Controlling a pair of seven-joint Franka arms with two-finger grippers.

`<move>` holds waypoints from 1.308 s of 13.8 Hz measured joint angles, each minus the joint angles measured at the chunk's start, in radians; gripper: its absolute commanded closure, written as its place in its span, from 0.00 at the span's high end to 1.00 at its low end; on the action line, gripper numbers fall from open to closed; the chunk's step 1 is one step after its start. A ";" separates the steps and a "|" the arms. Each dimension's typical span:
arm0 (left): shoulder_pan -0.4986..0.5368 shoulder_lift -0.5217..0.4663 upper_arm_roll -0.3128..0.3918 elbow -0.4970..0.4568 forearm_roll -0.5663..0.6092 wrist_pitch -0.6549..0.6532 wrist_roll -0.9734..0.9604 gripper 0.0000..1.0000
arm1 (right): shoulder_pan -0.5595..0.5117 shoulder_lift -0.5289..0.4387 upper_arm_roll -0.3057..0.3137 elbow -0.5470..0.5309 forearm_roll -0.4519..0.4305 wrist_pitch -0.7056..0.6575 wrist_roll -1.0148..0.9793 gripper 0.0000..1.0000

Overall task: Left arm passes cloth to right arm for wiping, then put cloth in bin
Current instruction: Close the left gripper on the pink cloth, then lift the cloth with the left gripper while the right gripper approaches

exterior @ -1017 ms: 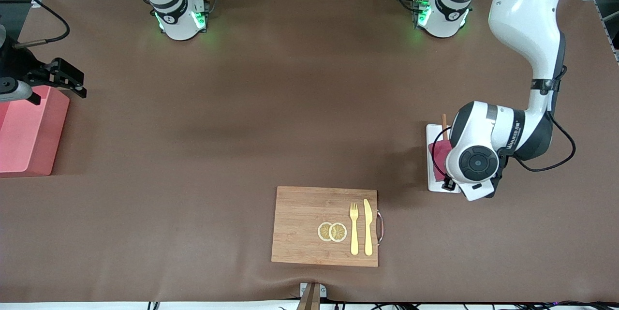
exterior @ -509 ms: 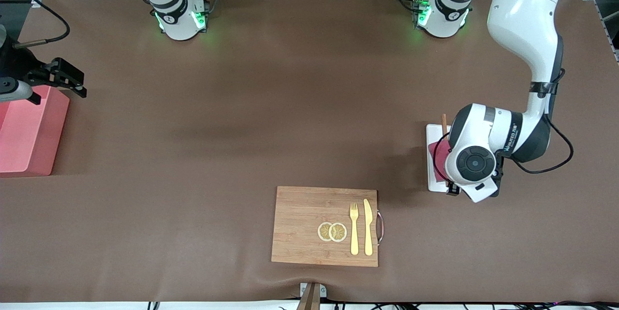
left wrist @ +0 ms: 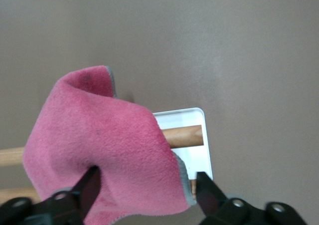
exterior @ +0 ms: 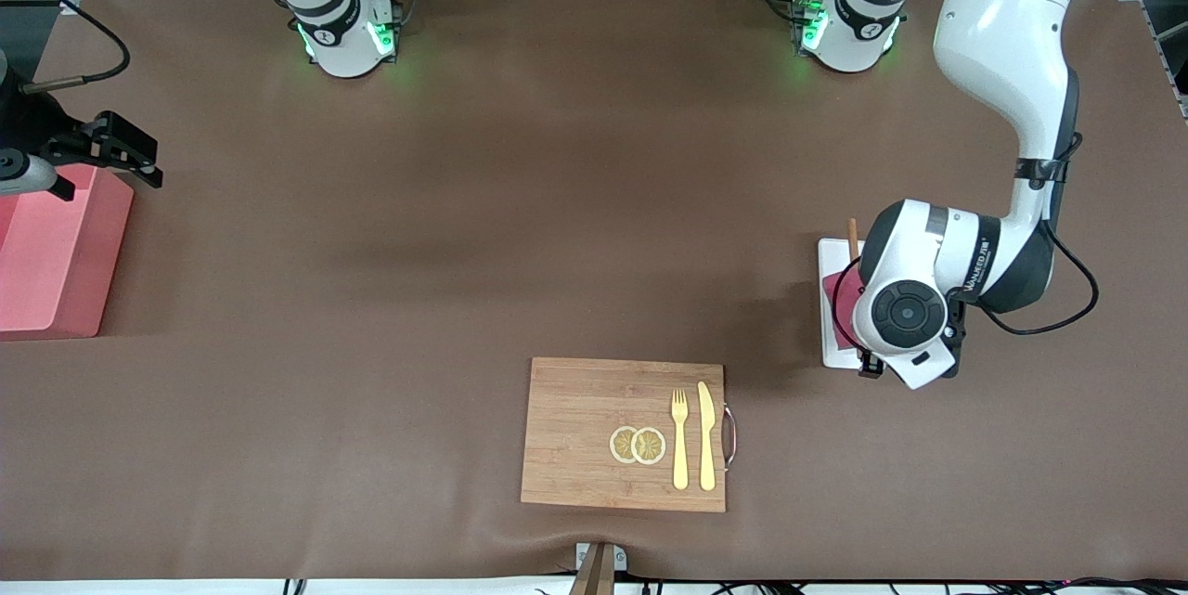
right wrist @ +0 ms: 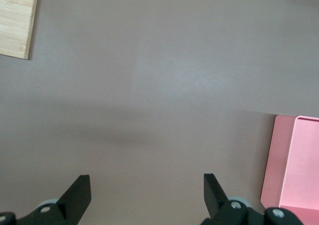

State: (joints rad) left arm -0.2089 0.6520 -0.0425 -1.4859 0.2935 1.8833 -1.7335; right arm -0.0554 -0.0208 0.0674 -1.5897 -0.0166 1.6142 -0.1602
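Observation:
The crimson-pink cloth [left wrist: 104, 150] lies crumpled on a white tray [left wrist: 192, 135], over a wooden stick [left wrist: 184, 136]. My left gripper [left wrist: 147, 187] is open, with one finger on either side of the cloth's lower edge. In the front view the left arm's hand [exterior: 905, 316] covers only the right part of the cloth [exterior: 843, 298] and the tray [exterior: 829, 253]. My right gripper [right wrist: 147, 192] is open and empty, and waits over the table beside the pink bin [right wrist: 294, 165]. It shows at the right arm's end of the table [exterior: 139, 159], by the bin [exterior: 56, 252].
A wooden cutting board [exterior: 624, 433] with lemon slices [exterior: 638, 445], a fork [exterior: 679, 437] and a knife [exterior: 706, 435] lies near the front edge. A corner of the board shows in the right wrist view [right wrist: 17, 20]. The brown mat [exterior: 464, 205] spans the table.
The left arm's hand has shifted slightly toward the front edge, over the cloth and tray. The right arm has barely moved.

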 measured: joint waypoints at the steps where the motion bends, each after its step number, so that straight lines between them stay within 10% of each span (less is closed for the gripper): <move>1: 0.001 0.000 0.002 0.001 0.000 0.000 0.000 0.08 | 0.000 0.000 0.000 0.000 0.000 0.000 0.000 1.00; 11: -0.034 -0.007 -0.006 0.061 0.001 -0.058 0.000 0.00 | -0.009 0.007 0.000 0.000 0.000 0.005 0.000 1.00; 18: -0.264 -0.187 -0.024 0.100 -0.053 -0.117 0.006 0.00 | -0.020 0.135 0.002 -0.001 -0.001 0.052 0.002 1.00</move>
State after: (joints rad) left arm -0.4727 0.4649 -0.0665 -1.3858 0.2401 1.7661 -1.7273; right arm -0.0752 0.1138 0.0692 -1.5908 -0.0171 1.6659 -0.1580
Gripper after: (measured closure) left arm 0.960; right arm 0.000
